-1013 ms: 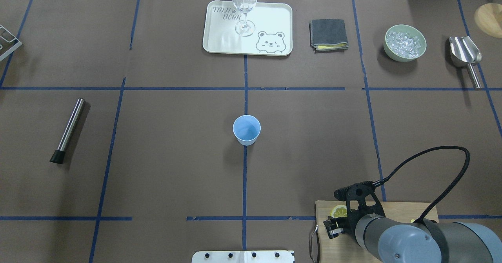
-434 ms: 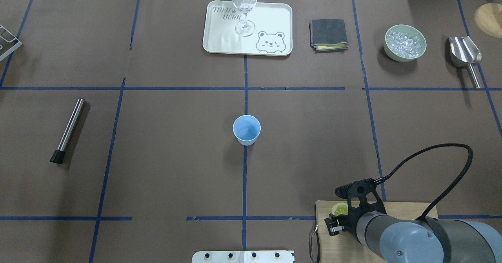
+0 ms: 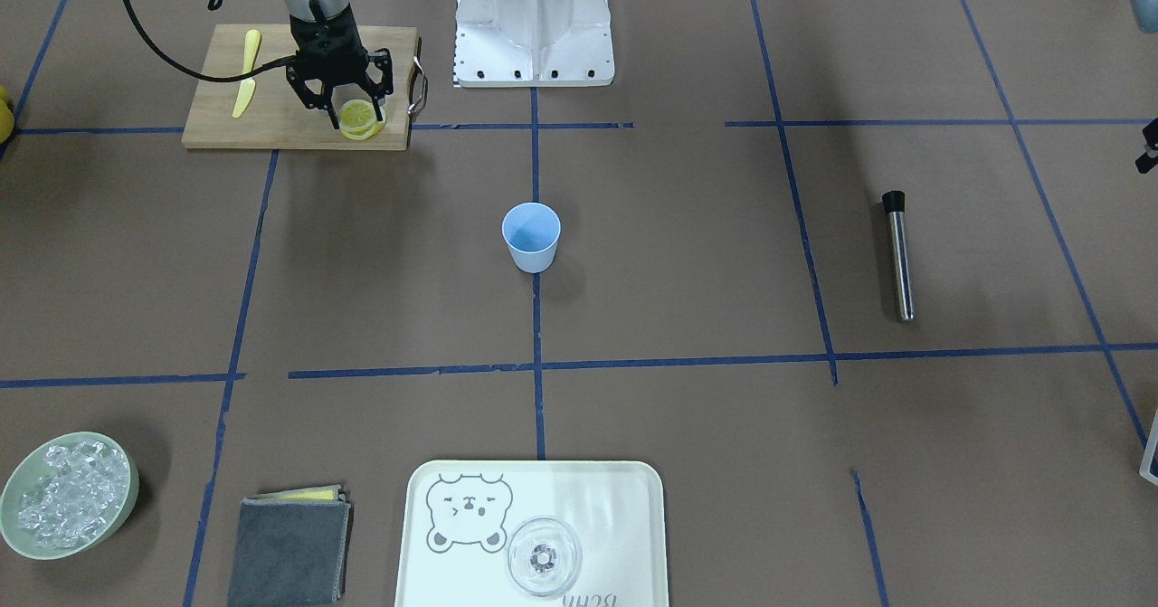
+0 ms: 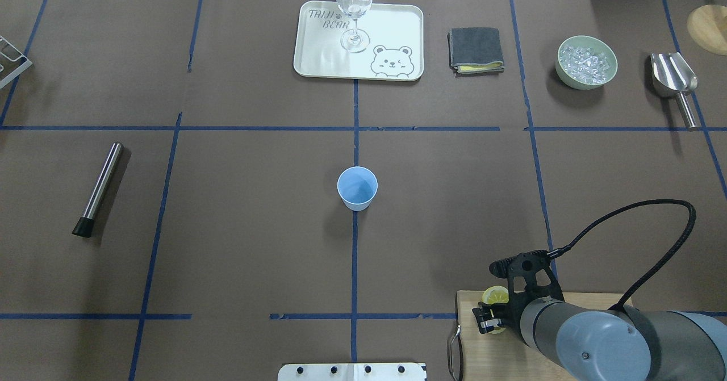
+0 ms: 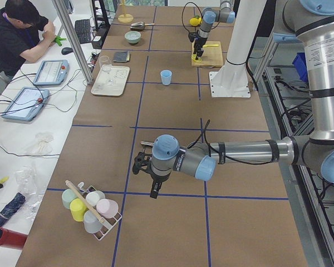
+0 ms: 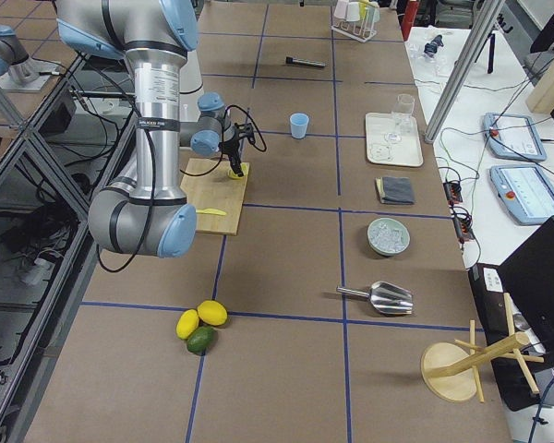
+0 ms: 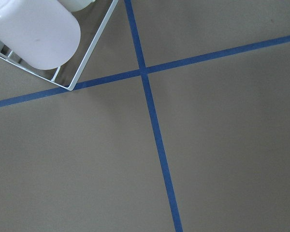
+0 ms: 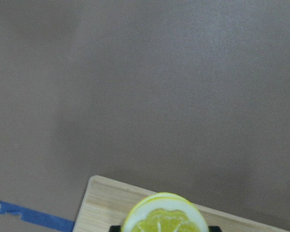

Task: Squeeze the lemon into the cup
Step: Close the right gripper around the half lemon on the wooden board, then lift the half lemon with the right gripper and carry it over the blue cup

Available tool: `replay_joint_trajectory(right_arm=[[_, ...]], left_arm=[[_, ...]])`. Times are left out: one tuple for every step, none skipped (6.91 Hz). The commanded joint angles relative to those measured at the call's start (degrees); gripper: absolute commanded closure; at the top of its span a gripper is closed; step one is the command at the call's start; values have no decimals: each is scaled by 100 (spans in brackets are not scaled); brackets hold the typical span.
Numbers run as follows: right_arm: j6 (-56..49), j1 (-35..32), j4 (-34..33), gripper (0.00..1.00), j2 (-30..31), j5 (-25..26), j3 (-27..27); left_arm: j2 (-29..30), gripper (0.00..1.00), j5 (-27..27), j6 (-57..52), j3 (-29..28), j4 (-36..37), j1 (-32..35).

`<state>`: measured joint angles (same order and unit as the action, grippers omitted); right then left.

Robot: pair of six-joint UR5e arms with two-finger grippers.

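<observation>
Brown paper crossed with blue tape covers the surface (image 4: 255, 245), and at its near right corner we see a wooden cutting board (image 3: 271, 109). The right hand (image 3: 355, 109) hangs over the board's front edge, clenched on the lemon slice (image 8: 164, 217). In the right wrist view its dark fingertips press the rind from either side, and the pale, segmented face of the slice is turned up toward the camera. A second slice (image 3: 371, 128) lies flat on the board just under the held one; we cannot tell whether the two touch. A yellow plastic knife (image 3: 244, 82) rests on the board to the right of this hand. The light-blue cup (image 4: 357, 188) stands upright in the middle of the surface, well apart from the hand, ahead of it and off to its left. The left hand (image 5: 139, 165) hovers over the far left end of the surface, near a wire rack (image 5: 92, 208) of pastel cups. We cannot tell whether that hand is released or clenched.
</observation>
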<state>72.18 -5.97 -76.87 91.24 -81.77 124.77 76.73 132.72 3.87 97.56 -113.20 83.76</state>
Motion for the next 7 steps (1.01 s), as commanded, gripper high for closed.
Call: replay_joint_trajectory(right_arm=[[-11, -150, -47, 42, 17, -94, 231], [-11, -298, -56, 42, -18, -259, 310], [-11, -483, -143, 42, -27, -452, 363], [-20, -571, -223, 42, -62, -489, 381], [-20, -659, -328, 42, -158, -585, 364], [-29, -721, -720, 42, -533, -612, 329], [-29, -757, -1429, 42, -1198, -621, 328]], left_arm=[[0, 0, 0, 0, 0, 0, 0], [0, 0, 0, 0, 0, 0, 0], [0, 0, 0, 0, 0, 0, 0], [0, 0, 0, 0, 9, 0, 0], [0, 0, 0, 0, 0, 0, 0], [0, 0, 0, 0, 0, 0, 0], [0, 0, 0, 0, 0, 0, 0]])
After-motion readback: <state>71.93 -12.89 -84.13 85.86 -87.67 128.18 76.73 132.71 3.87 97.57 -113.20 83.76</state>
